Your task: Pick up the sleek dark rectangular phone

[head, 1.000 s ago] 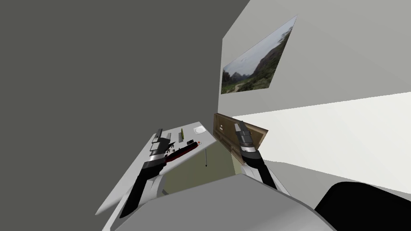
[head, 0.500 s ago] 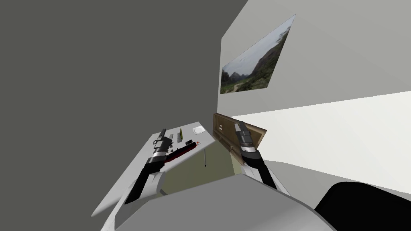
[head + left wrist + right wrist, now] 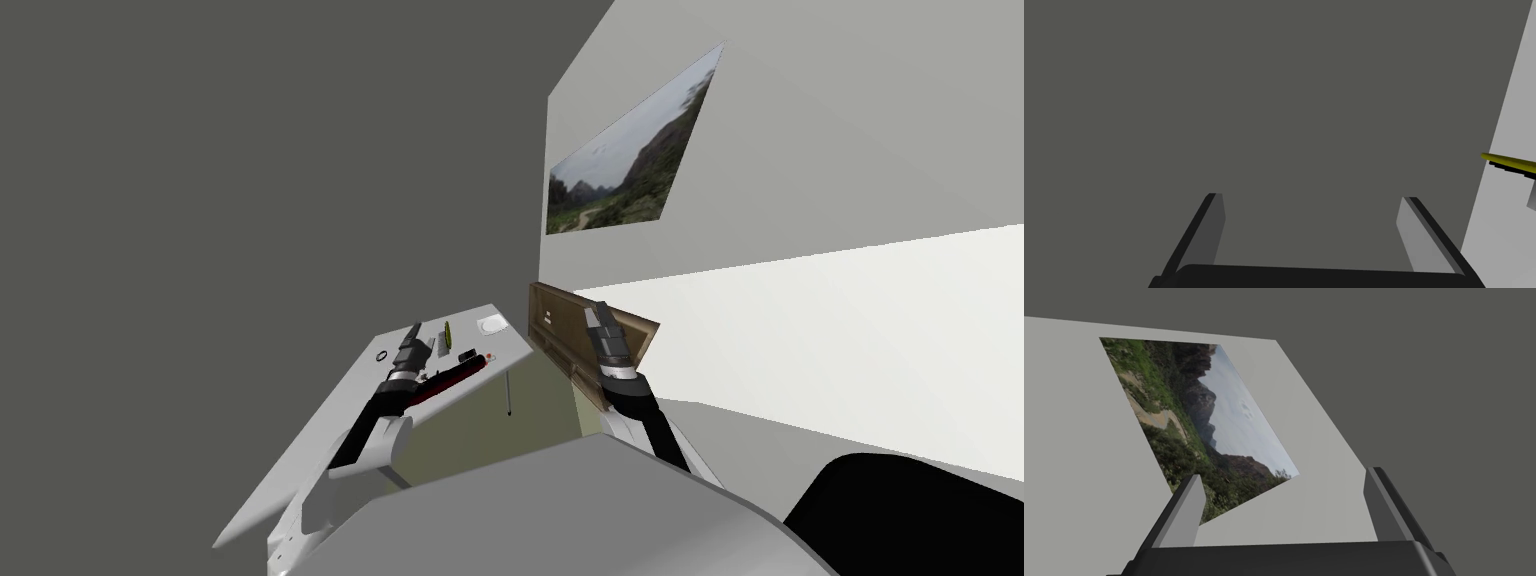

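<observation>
Grey table (image 3: 508,345), left gripper (image 3: 414,328) above — fingers (image 3: 1214,225) apart

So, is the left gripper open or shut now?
Open. In the left wrist view the two fingers of the left gripper stand wide apart, nothing between them but a dark grey wall.

On table (image 3: 508,345): phone (image 3: 466,355) nr pen (image 3: 449,331), plate (image 3: 493,323) further back

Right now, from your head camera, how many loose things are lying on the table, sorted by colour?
Black: 2, a small ring and a small dark block, likely the phone
Dark red: 1, a long slim object
Yellow-green: 1, a round disc on its edge
Grey: 1, a flat strip
White: 1, a round dish
Orange-red: 1, a tiny dot
Total: 7
</observation>
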`<state>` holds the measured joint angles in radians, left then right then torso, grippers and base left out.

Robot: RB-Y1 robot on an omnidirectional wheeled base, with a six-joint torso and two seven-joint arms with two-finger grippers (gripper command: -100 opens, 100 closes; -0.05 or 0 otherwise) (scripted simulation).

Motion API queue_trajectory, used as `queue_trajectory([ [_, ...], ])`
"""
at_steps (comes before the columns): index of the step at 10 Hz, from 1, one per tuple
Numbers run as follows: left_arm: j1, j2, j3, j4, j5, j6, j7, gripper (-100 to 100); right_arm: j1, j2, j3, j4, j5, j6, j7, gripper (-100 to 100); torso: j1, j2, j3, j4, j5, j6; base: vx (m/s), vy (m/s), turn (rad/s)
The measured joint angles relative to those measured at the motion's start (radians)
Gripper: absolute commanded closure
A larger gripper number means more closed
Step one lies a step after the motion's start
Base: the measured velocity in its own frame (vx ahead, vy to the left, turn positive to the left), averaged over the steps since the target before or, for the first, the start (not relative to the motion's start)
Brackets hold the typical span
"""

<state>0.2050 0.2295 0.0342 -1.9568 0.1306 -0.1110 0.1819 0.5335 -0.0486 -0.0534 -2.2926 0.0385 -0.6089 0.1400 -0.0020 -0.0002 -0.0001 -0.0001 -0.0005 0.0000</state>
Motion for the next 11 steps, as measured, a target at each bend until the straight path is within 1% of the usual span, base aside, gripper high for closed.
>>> queue_trajectory([
  [1,-0.01,0.008,0.001,0.017,0.009,0.022,0.004,-100,0.0,0.0,0.0,0.0,0.0,0.0,0.0,0,0.0,0.0,0.0,0.0,0.0,0.0,-0.004,-0.043,-0.036],
  [2,-0.036,0.03,0.005,0.052,0.028,0.042,0.012,-100,0.0,0.0,0.0,0.0,0.0,0.0,0.0,0,0.0,0.0,0.0,0.0,0.0,0.0,-0.004,-0.033,-0.022],
  [3,-0.052,0.035,0.006,0.071,0.036,0.069,0.015,-100,0.0,0.0,0.0,0.0,0.0,0.0,0.0,0,0.0,0.0,0.0,0.0,0.0,0.0,-0.007,-0.035,-0.043],
  [4,-0.082,0.049,0.009,0.1,0.051,0.101,0.018,-100,0.0,0.0,0.0,0.0,0.0,0.0,0.0,0,0.0,0.0,0.0,0.0,0.0,0.0,-0.004,-0.028,-0.025],
  [5,-0.088,0.057,0.01,0.116,0.061,0.128,0.022,-100,0.0,0.0,0.0,0.0,0.0,0.0,0.0,0,0.0,0.0,0.0,0.0,0.0,0.0,-0.002,-0.036,-0.053],
  [6,-0.11,0.075,0.013,0.147,0.079,0.151,0.028,-100,0.0,0.0,0.0,0.0,0.0,0.0,0.0,0,0.0,0.0,0.0,0.0,0.0,0.0,0.001,-0.027,-0.026],
  [7,-0.12,0.077,0.011,0.178,0.084,0.168,0.029,-100,0.0,0.0,0.0,0.0,0.0,0.0,0.0,0,0.0,0.0,0.0,0.0,0.0,0.0,0.002,-0.009,0.007],
  [8,-0.131,0.079,0.012,0.189,0.087,0.184,0.03,-100,0.0,0.0,0.0,0.0,0.0,0.0,0.0,0,0.001,0.0,0.0,0.0,0.0,0.0,0.003,-0.023,-0.062],
  [10,-0.164,0.106,0.022,0.226,0.113,0.242,0.04,-100,0.0,0.0,0.0,0.0,0.0,0.0,0.0,0,0.001,0.0,0.0,0.0,0.0,0.0,0.002,-0.025,-0.045],
  [11,-0.19,0.124,0.024,0.257,0.132,0.267,0.047,-100,0.0,0.0,0.0,0.0,0.0,0.0,0.0,0,0.0,0.0,0.0,0.0,0.0,0.0,0.001,-0.024,-0.031],
])
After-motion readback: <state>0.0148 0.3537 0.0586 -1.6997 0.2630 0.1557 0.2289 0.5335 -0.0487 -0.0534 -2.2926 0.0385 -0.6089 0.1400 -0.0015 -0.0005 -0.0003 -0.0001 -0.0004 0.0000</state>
